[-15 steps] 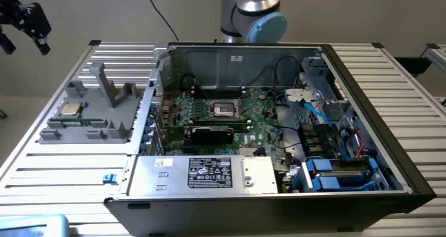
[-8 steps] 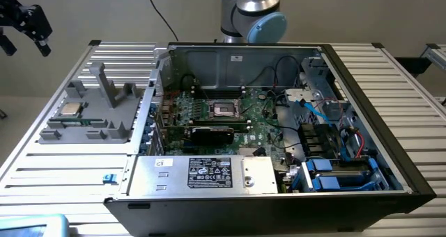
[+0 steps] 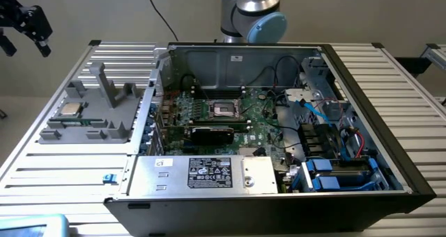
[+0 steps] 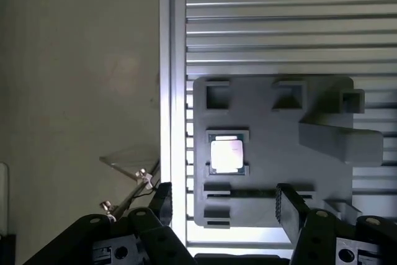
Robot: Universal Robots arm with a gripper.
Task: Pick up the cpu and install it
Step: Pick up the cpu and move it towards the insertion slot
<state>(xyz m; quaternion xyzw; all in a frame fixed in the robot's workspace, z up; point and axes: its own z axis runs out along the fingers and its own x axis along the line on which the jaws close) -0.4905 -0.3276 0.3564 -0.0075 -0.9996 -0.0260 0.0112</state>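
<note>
The cpu (image 3: 70, 109), a small square chip with a shiny metal top, lies flat in a pocket of the grey holder (image 3: 104, 127) at the exterior view's left. In the wrist view the cpu (image 4: 226, 155) sits near the left edge of the holder (image 4: 267, 153). My gripper (image 3: 26, 45) hangs high above the table's far left corner, well above the cpu. It is open and holds nothing. Its black fingers (image 4: 288, 210) stand wide apart in the wrist view. The black cpu socket (image 3: 226, 108) with its metal frame lies in the motherboard inside the open computer case (image 3: 362, 96).
A long green memory stick (image 3: 73, 123) lies in the holder just in front of the cpu. Tall grey posts (image 3: 101, 83) rise from the holder behind it. The slatted metal table (image 3: 62, 169) ends close to the holder's left. The arm's base (image 3: 254, 18) stands behind the case.
</note>
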